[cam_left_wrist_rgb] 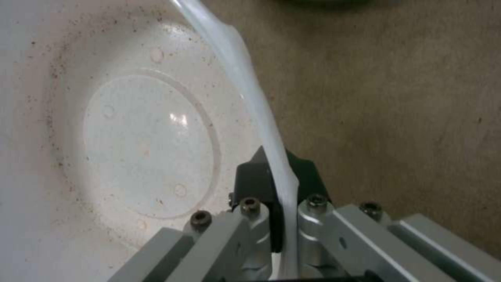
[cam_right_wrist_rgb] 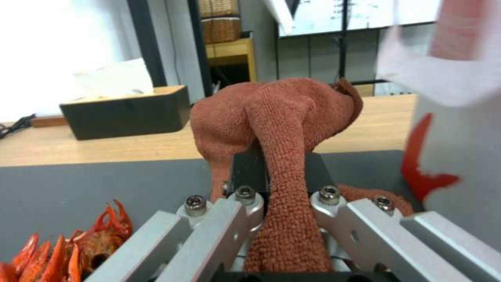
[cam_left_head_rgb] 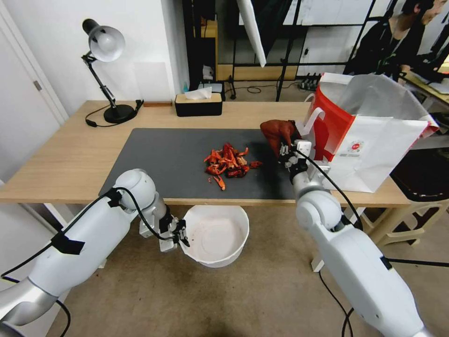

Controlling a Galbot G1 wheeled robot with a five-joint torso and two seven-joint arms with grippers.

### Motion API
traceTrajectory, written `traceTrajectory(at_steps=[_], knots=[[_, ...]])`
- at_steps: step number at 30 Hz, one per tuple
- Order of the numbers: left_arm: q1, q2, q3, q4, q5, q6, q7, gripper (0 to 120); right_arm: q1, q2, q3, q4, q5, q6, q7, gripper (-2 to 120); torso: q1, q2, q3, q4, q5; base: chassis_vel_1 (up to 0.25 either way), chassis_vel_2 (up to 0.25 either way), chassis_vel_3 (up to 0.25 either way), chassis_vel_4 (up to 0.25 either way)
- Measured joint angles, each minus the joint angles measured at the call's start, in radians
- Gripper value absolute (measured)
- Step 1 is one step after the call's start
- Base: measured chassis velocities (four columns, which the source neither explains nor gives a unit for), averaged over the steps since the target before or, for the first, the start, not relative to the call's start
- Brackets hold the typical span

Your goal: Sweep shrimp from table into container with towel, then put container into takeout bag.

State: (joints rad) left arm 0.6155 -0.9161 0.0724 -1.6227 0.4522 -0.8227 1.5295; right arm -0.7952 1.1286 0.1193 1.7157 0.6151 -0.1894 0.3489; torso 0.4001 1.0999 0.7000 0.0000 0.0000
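The left hand (cam_left_head_rgb: 180,235) is clenched on the thin rim of the large round white plastic bowl (cam_left_head_rgb: 216,236), held below the near edge of the light-wood counter (cam_left_head_rgb: 65,159); the bowl holds only specks. The red-orange shelled shrimp (cam_left_head_rgb: 229,164) lie piled on the dark grey mat (cam_left_head_rgb: 163,159). The right hand (cam_left_head_rgb: 289,150) grips the rust-red soft towel (cam_left_head_rgb: 277,132), beside the red and white paper bag (cam_left_head_rgb: 369,145).

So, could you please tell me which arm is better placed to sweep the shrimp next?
The right. The right gripper already clamps the rust-red soft towel above the mat beside the red-orange shrimp; the left gripper holds the round white plastic container below the table edge.
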Motion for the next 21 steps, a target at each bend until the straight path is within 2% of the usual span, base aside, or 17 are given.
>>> traceTrajectory(at_steps=[11, 21], knots=[[0.004, 0.002, -0.003, 0.002, -0.003, 0.000, 0.000, 0, 0.060, -0.038, -0.026, -0.040, 0.031, -0.038, -0.108, 2, 0.000, 0.000, 0.000, -0.0001, 0.0000, 0.000, 0.000, 0.000, 0.000], [0.003, -0.001, -0.004, 0.003, -0.001, 0.000, 0.000, 0, 0.105, -0.057, -0.055, -0.099, 0.038, -0.062, -0.145, 2, 0.000, 0.000, 0.000, -0.0001, -0.0001, 0.000, 0.000, 0.000, 0.000]])
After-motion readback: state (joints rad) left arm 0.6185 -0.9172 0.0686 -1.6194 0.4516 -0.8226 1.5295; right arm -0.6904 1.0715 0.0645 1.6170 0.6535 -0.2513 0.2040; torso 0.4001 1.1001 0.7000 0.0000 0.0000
